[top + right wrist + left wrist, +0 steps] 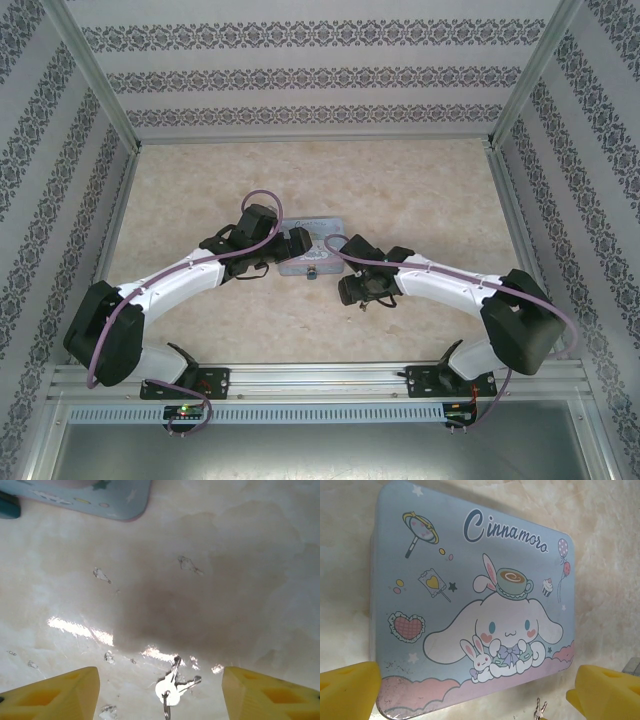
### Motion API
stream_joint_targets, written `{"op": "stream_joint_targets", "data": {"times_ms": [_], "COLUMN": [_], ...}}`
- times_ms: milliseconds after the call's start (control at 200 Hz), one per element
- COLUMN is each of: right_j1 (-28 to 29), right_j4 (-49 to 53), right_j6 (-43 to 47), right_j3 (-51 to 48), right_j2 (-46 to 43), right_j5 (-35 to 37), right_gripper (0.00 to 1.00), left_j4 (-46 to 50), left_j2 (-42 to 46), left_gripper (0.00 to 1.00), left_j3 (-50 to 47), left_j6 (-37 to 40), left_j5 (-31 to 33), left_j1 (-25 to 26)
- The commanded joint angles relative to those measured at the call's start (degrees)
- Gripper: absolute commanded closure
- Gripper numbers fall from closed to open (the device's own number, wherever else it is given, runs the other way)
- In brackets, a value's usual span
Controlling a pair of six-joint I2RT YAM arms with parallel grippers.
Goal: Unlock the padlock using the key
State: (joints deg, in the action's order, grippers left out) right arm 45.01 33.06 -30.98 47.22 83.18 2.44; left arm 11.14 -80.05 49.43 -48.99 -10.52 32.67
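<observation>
Dark blue script "Cinnamoro" on the lid of the pastel-blue cartoon-dog tin (470, 580)

Padlock (312, 270): tiny, bluish body. It sits on the table (225, 580) against or just beside the near edge of the tin (470, 580). The shackle is too small to make out.

Key (170, 688): very small, thin, silvery and glinting. It is one of two on a small ring, with the blades fanned apart. It lies flat and loose on the pale marbled table, apart from the padlock, near the tin's near edge.
</observation>
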Motion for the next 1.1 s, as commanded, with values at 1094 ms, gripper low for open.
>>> {"op": "stream_joint_targets", "data": {"times_ms": [1094], "right_j1": [8.19], "right_j4": [3.87], "right_j6": [5.69], "right_j3": [0.37], "right_j2": [3.5], "right_j5": [7.91], "right_gripper": [0.43], "left_j4": [-1.56], "left_j2": [-0.37], "left_gripper": [0.0], "left_j3": [0.93], "left_j6": [-0.56], "left_j5": [-1.08], "left_j1": [0.83]}}
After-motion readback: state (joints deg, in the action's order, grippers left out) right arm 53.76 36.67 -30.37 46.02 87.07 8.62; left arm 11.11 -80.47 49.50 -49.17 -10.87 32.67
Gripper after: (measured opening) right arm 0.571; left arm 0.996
